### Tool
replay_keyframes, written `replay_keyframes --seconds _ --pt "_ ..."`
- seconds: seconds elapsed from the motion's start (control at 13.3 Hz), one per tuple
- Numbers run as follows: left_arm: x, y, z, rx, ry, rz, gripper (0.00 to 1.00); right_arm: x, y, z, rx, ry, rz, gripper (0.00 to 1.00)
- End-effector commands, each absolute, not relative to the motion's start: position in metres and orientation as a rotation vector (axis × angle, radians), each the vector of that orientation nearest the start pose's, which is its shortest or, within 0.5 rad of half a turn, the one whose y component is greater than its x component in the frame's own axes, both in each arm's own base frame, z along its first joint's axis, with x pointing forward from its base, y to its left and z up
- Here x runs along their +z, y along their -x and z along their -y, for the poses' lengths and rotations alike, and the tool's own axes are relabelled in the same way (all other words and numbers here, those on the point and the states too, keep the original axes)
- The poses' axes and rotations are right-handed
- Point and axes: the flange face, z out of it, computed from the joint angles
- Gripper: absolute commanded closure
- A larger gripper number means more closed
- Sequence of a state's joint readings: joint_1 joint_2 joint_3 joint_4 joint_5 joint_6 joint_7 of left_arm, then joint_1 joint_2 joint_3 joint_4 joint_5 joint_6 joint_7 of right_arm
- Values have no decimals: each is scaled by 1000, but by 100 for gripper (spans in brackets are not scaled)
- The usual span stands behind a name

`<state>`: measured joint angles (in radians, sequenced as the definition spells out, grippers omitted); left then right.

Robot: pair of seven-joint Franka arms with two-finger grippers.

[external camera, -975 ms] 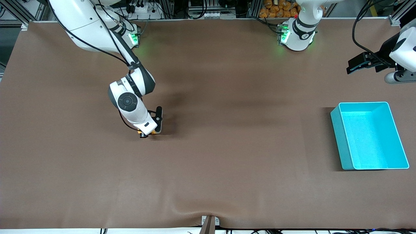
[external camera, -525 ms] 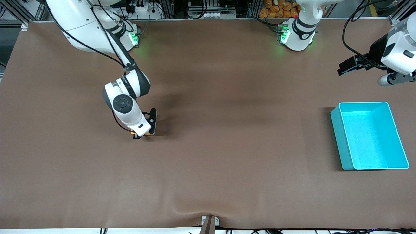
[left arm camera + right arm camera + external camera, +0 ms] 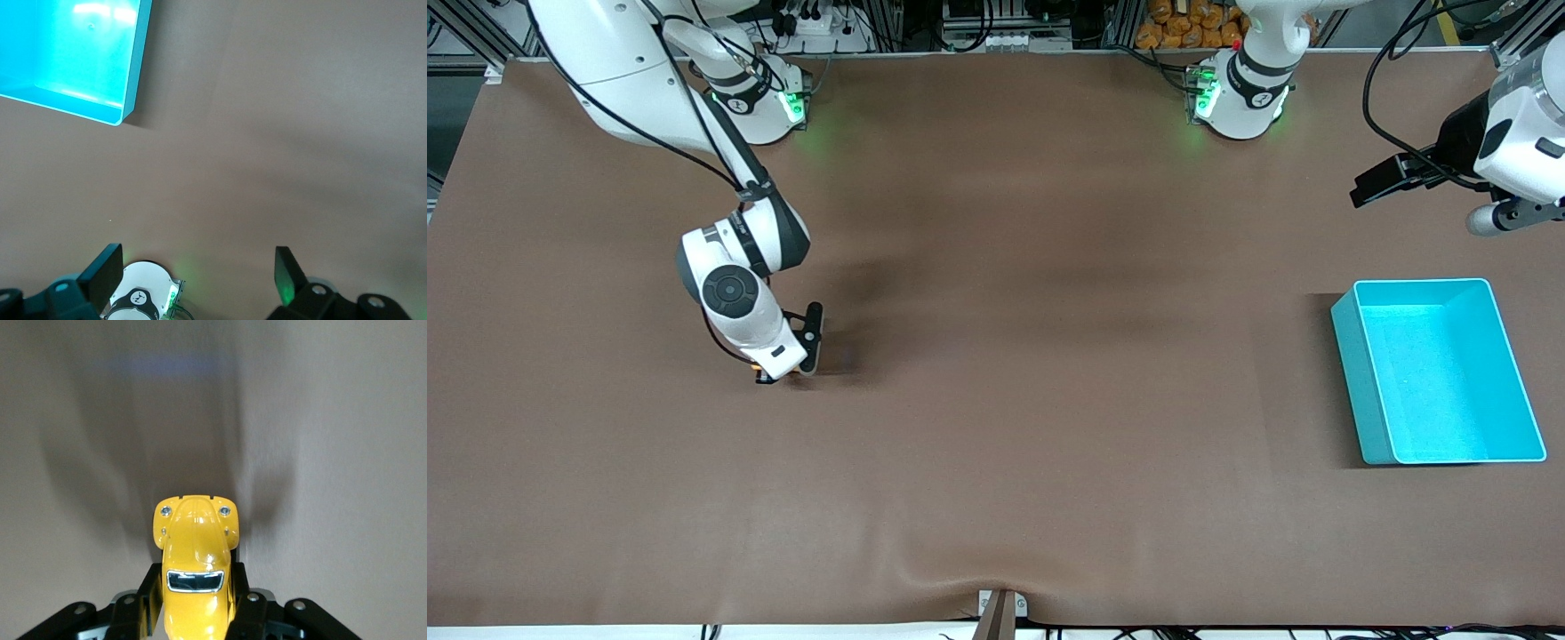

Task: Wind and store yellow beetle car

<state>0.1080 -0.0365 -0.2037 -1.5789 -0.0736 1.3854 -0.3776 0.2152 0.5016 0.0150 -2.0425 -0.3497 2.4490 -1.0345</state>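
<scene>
My right gripper [image 3: 769, 375] is low at the table toward the right arm's end, shut on the yellow beetle car [image 3: 195, 567]. In the right wrist view the car's rounded body sits between the two black fingers [image 3: 250, 613], its nose pointing away from the wrist. In the front view only a sliver of the car [image 3: 757, 367] shows under the hand. My left gripper [image 3: 200, 270] is open and empty, held high near the left arm's end, above the table beside the teal bin [image 3: 1352, 356]. The bin also shows in the left wrist view [image 3: 137, 67].
The teal bin is empty and stands toward the left arm's end of the brown table. The arm bases [image 3: 1240, 98] stand along the table edge farthest from the front camera. A small bracket [image 3: 1000, 609] sits at the nearest table edge.
My right gripper has dragged the car along the table toward the right arm's end. My left arm shifted slightly between the earliest frame and now.
</scene>
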Motion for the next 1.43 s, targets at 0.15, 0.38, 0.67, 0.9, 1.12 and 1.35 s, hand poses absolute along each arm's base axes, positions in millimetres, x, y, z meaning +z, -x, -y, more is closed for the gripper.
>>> replay_keyframes --seconds 0.15,0.38,0.67,0.9,1.12,1.35 --pt "615 -526 75 261 3127 542 0 166 -578 -98 290 2356 2327 99" --pt "612 -531 76 243 3113 633 0 160 -575 -80 323 2380 2283 98" --pt "604 -536 76 269 3080 739 0 156 -574 -61 348 2387 2266 97" --pt "603 -536 76 274 3059 801 0 154 -576 -38 379 2350 2318 97" --pt "600 -537 76 282 3034 872 0 153 -576 -17 400 2335 2323 96" --pt "600 -537 74 284 3018 916 0 151 -576 0 416 2335 2313 92"
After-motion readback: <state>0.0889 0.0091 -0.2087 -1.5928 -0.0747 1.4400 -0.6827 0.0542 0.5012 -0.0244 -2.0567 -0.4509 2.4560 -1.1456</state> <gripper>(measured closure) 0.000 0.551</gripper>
